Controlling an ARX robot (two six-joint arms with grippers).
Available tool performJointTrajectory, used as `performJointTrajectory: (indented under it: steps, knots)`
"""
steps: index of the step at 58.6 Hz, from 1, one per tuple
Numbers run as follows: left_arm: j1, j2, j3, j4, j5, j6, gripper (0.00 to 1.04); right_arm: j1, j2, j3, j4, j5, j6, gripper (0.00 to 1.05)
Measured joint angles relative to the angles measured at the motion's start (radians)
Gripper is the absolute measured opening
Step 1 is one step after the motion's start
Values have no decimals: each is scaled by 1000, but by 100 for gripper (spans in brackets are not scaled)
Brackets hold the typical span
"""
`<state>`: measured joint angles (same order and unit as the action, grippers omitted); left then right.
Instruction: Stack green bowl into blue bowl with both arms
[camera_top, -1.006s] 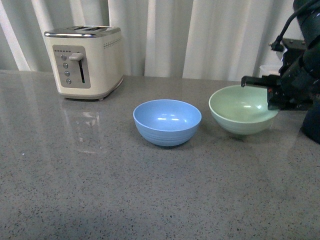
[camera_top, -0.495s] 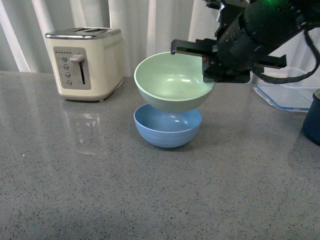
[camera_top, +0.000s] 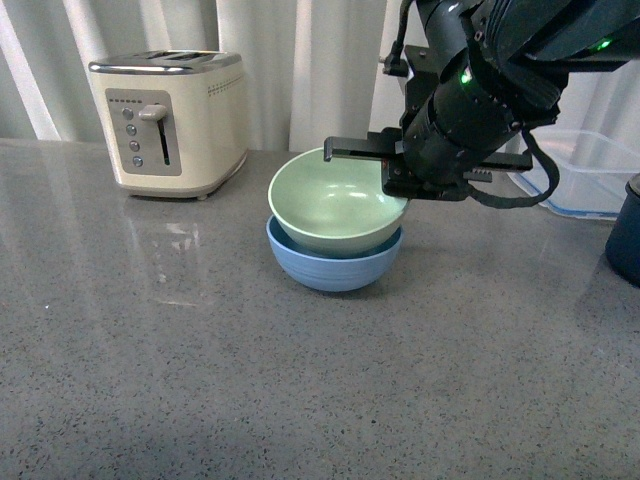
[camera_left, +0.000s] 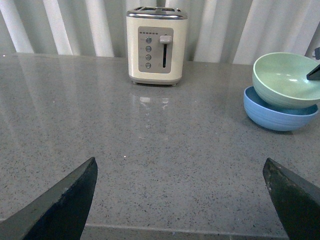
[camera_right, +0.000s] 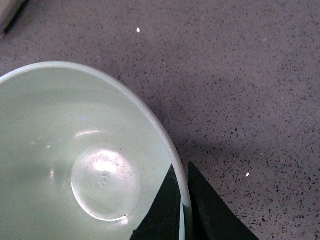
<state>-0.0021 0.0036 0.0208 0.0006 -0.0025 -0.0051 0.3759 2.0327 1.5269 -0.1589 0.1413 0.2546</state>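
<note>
The pale green bowl (camera_top: 335, 205) sits tilted inside the light blue bowl (camera_top: 333, 266) at the table's middle. My right gripper (camera_top: 397, 188) is shut on the green bowl's right rim, one finger inside and one outside, as the right wrist view shows (camera_right: 181, 192). The green bowl takes up the lower left of that view (camera_right: 75, 155); the blue bowl is hidden there. The left wrist view shows both bowls far off, green (camera_left: 285, 77) over blue (camera_left: 277, 112). My left gripper (camera_left: 182, 195) is open and empty, near the table's front edge, out of the front view.
A cream toaster (camera_top: 170, 120) stands at the back left, also in the left wrist view (camera_left: 156, 45). A clear blue-rimmed container (camera_top: 580, 175) and a dark navy pot (camera_top: 625, 245) are at the right. White curtains hang behind the grey speckled table (camera_top: 200, 380).
My right gripper carried the green bowl from the right of the blue bowl, over it, then lowered it into the blue bowl. The blue bowl has not moved.
</note>
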Motion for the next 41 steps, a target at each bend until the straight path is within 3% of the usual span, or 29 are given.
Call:
performJointTrajectory:
  steps: [8, 31, 41]
  knots:
    - [0, 0, 0, 0, 0, 0, 98, 4, 18, 1, 0, 1, -5, 6]
    - [0, 0, 0, 0, 0, 0, 98, 4, -85, -62, 56, -48, 6, 62]
    - [0, 0, 0, 0, 0, 0, 98, -55, -312, -253, 248, -182, 29, 89]
